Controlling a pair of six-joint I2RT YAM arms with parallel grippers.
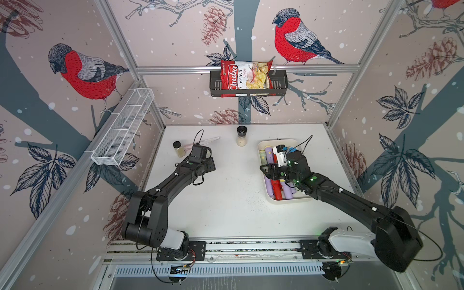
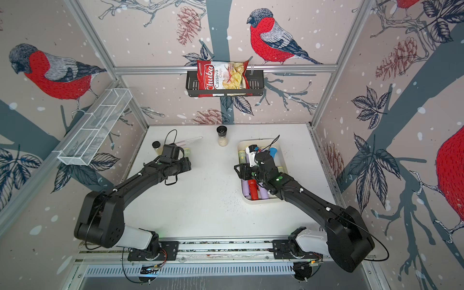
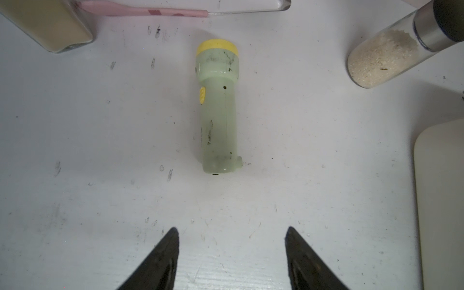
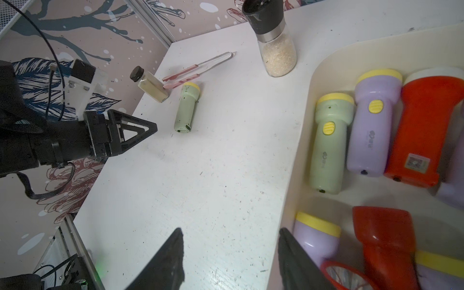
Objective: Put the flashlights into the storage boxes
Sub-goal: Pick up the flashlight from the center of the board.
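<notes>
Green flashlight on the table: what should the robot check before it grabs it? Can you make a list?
1. Left tool open and empty: ok.
2. Green flashlight lying flat, lined up with the gap between the jaws: ok.
3. Jar, tweezers and grinder not touching the flashlight: ok.
4. Way into the tray free: not ok, the right arm hangs over it.
5. Right tool empty: ok, open at the tray's edge.
6. Room left in the tray: cannot tell, the arm hides part.
</notes>
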